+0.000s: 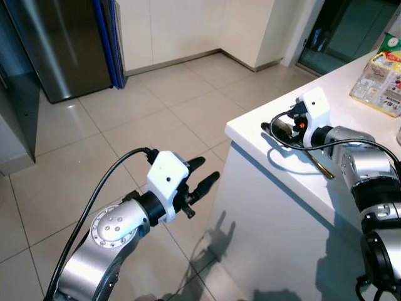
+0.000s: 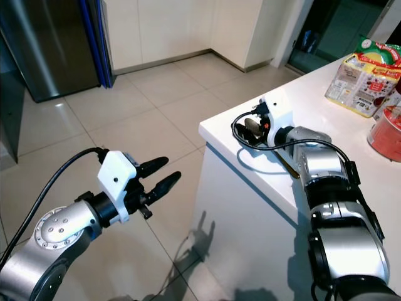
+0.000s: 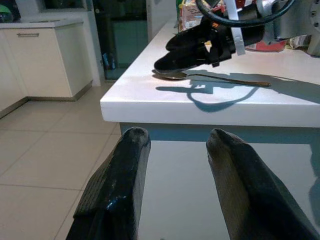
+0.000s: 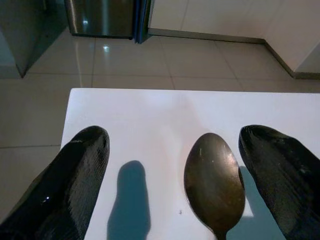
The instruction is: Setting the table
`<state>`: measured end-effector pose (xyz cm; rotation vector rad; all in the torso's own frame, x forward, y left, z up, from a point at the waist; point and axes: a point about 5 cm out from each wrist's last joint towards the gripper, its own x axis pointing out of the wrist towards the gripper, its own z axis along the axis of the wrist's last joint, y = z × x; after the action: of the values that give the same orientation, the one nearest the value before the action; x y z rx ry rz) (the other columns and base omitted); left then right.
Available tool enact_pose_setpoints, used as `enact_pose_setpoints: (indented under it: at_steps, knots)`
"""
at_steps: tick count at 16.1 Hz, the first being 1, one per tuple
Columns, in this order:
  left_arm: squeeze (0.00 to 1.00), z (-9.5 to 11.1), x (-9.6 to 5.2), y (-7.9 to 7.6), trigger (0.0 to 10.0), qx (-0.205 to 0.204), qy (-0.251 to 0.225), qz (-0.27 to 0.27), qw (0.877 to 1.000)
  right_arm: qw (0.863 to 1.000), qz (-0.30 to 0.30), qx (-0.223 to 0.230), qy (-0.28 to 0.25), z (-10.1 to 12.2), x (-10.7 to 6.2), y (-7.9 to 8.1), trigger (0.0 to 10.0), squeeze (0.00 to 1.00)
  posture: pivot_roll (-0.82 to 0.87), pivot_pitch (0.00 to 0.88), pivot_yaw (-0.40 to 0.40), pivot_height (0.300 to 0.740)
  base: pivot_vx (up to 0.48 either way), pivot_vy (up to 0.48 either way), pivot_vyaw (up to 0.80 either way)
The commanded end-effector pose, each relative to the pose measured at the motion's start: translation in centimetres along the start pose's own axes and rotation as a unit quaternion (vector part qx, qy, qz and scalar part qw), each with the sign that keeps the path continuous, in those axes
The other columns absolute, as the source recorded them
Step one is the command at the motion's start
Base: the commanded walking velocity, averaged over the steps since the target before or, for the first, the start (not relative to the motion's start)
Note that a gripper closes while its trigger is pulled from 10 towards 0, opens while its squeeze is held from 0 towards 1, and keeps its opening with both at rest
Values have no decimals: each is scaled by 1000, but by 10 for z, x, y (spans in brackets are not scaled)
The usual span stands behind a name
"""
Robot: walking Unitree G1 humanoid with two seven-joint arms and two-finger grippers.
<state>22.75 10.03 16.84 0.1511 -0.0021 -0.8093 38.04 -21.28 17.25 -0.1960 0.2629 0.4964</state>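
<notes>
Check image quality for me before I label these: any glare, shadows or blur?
Left eye view: sharp, glare patch on the floor by the fridge. Right wrist view: finger shadow on the counter beside the spoon. Left wrist view: near fingers soft.

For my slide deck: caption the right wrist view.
Open right gripper poised over a bronze spoon lying near the white counter's corner.
</notes>
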Motion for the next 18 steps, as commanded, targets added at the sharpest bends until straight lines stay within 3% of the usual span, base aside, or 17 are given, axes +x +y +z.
enact_pose_setpoints:
  at_steps: [1,5,12,15,18]
  knots:
    - [0,4,1,-4,10000,5,-3,-7,1000,1000,-9,-9,3,1,-4,-8,10000,0,12,26,-107,740,0,0,0]
    - [0,5,3,-9,10000,-3,-7,-21,1000,998,-23,29,46,-13,-13,-24,10000,0,8,24,-105,740,0,0,0]
    - [0,6,3,-11,10000,-11,-9,-33,999,995,-32,48,85,-35,-23,-32,10000,0,8,23,-100,740,0,0,0]
    - [0,5,3,-12,10000,-11,-7,-38,999,991,-48,78,93,-40,-26,-36,10000,0,9,19,-98,740,0,0,0]
    - [0,5,4,-11,10000,-9,-6,-40,999,986,-23,107,125,-52,-29,-32,10000,0,10,17,-95,740,0,0,0]
